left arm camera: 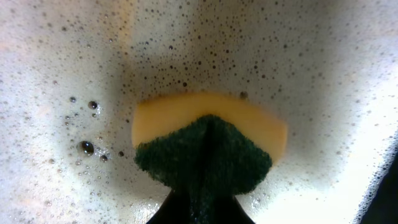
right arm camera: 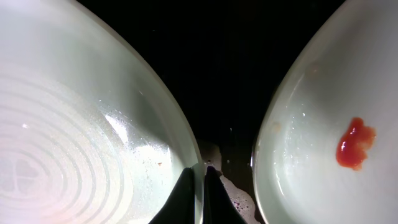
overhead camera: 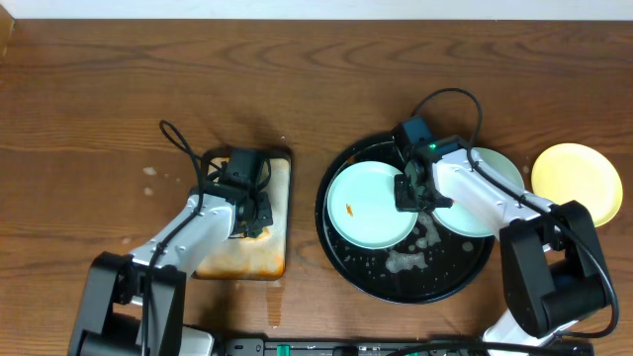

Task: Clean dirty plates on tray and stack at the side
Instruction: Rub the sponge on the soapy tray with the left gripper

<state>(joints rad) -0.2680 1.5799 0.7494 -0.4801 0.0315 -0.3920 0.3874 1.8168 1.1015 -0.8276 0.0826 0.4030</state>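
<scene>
Here: a brown wooden surface [overhead camera: 99, 99], seen from above and from each wrist.
Black tray [overhead camera: 346, 259] [right arm camera: 224, 62]: large, round and glossy, right of centre on the surface. It is wet with droplets and has a patch of suds [overhead camera: 410, 259] near its front.
Gripped mint plate [overhead camera: 366, 193] [right arm camera: 74, 124]: lies on the left half of the black tray. A small orange smear [overhead camera: 350, 209] sits left of its middle, and raised rings [right arm camera: 37, 155] show in its base.
Right claw [overhead camera: 413, 193] [right arm camera: 200, 177]: fingers together, clamped on the right rim of the gripped mint plate.
Other mint plate [overhead camera: 495, 166] [right arm camera: 311, 93]: on the right half of the black tray, partly under the right arm [overhead camera: 495, 198]. Bare tray separates it from the gripped plate, and a red smear [right arm camera: 354, 143] sits near its left edge.
Yellow plate [overhead camera: 577, 181]: on the surface just beside the black tray's right edge, off the tray.
Metal tray [overhead camera: 272, 252]: rectangular and orange-stained, left of the black tray.
Left claw [overhead camera: 252, 220]: over the metal tray, clamped on a sponge [left arm camera: 208, 143].
Sponge: yellow with a dark green scouring face, creased down the middle, set against white bubbly foam [left arm camera: 74, 62].
</scene>
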